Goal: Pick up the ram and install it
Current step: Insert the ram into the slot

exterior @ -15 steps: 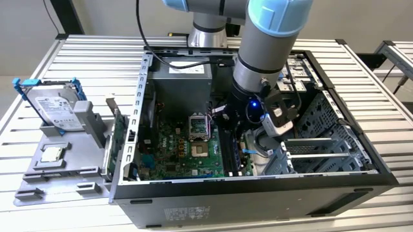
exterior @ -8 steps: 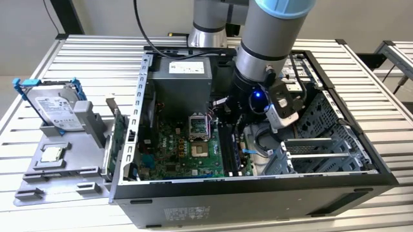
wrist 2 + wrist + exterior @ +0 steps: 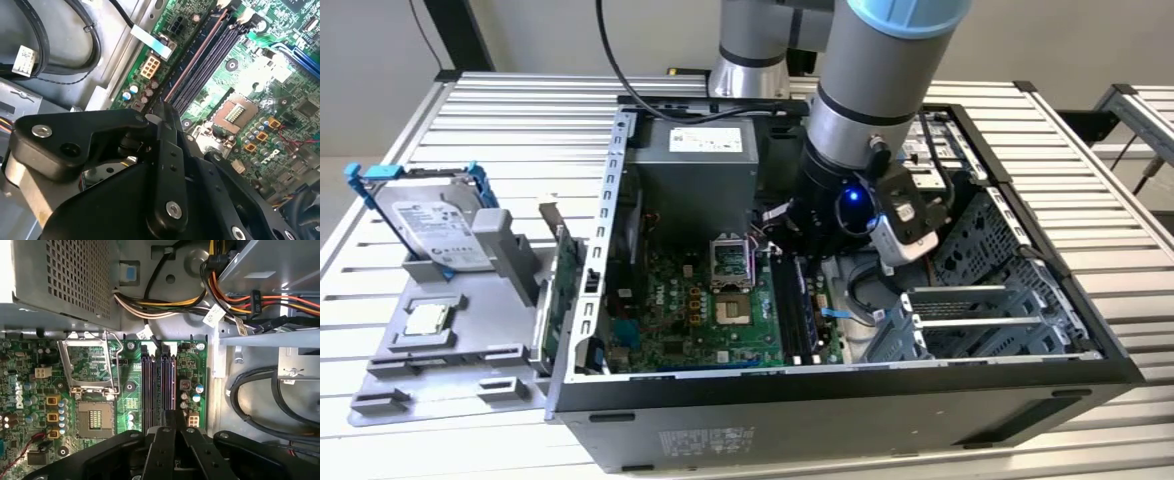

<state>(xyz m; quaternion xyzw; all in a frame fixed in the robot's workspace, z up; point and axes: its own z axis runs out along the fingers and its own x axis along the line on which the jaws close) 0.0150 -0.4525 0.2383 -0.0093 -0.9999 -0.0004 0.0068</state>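
The ram (image 3: 554, 300), a narrow dark board, stands on edge in a memory slot on the motherboard inside the computer case. My gripper (image 3: 790, 250) is right by it, reaching down inside the open case (image 3: 854, 400). In both wrist views the gripper (image 3: 161, 111) (image 3: 170, 416) is shut, with nothing visible between the black fingers. Its tips hang over one end of the dark memory slots (image 3: 157, 385) (image 3: 210, 55) on the green motherboard. Whether the tips touch the slot is unclear.
A silver hard drive (image 3: 434, 225) in a blue frame and a small square processor chip (image 3: 427, 318) sit on the fixture. Inside the case are the open processor socket (image 3: 90, 385), the grey power supply (image 3: 700, 160), cable bundles (image 3: 165, 300) and drive cages (image 3: 987, 300).
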